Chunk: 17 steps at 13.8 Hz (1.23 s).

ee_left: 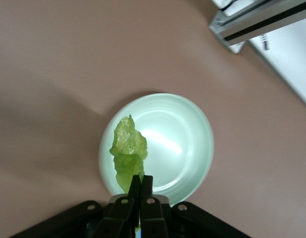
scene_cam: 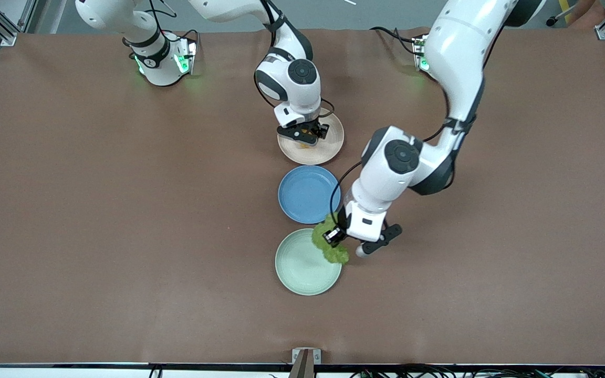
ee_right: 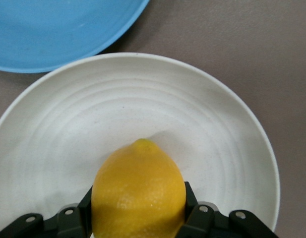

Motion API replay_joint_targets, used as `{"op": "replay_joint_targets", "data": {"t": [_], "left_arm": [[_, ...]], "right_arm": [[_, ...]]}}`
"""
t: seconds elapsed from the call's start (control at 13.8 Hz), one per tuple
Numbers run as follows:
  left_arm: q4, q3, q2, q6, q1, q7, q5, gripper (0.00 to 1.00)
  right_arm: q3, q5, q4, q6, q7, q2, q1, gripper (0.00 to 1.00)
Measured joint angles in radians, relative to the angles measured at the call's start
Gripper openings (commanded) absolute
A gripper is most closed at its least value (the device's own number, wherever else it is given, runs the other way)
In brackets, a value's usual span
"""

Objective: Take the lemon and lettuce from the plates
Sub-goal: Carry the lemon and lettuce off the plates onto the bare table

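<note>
My left gripper [scene_cam: 334, 235] is shut on the lettuce [scene_cam: 329, 247], a crinkled green leaf that hangs from the pinched fingertips over the rim of the mint green plate [scene_cam: 297, 268]. In the left wrist view the lettuce [ee_left: 128, 153] dangles from the gripper [ee_left: 141, 182] above the bare plate [ee_left: 187, 144]. My right gripper [scene_cam: 302, 137] is down on the beige plate [scene_cam: 331, 144], its fingers closed against both sides of the lemon [ee_right: 138, 191]. The right wrist view shows the gripper [ee_right: 139, 201] and the plate [ee_right: 143, 99]. In the front view the lemon is mostly hidden by the hand.
A blue plate [scene_cam: 309, 194] with nothing on it lies between the two task plates; its edge shows in the right wrist view [ee_right: 53, 29]. The three plates stand in a line on the brown table [scene_cam: 124, 236]. A metal frame rail [ee_left: 262, 22] shows in the left wrist view.
</note>
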Motion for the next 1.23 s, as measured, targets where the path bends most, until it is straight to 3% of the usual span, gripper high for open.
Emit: {"op": "replay_joint_targets", "data": {"t": [0.14, 0.36, 0.65, 0.94, 1.23], "left_arm": [[-0.058, -0.022, -0.086, -0.156, 0.078, 0.147, 0.000, 0.01], [-0.186, -0.044, -0.176, -0.246, 0.199, 0.374, 0.000, 0.01], [-0.349, -0.045, -0.230, -0.258, 0.307, 0.626, 0.004, 0.01], [-0.419, -0.046, -0.237, -0.258, 0.390, 0.769, 0.062, 0.03], [-0.464, -0.046, -0.236, -0.246, 0.440, 0.833, 0.129, 0.06]], "right_arm": [[-0.020, -0.002, 0.015, -0.058, -0.004, -0.015, -0.002, 0.00], [-0.061, -0.006, 0.061, -0.264, -0.125, -0.113, -0.050, 0.00], [-0.079, -0.009, 0.053, -0.414, -0.497, -0.269, -0.301, 0.00], [-0.084, -0.013, 0.009, -0.382, -0.967, -0.292, -0.644, 0.01], [-0.081, -0.012, -0.010, -0.175, -1.237, -0.154, -0.861, 0.02]]}}
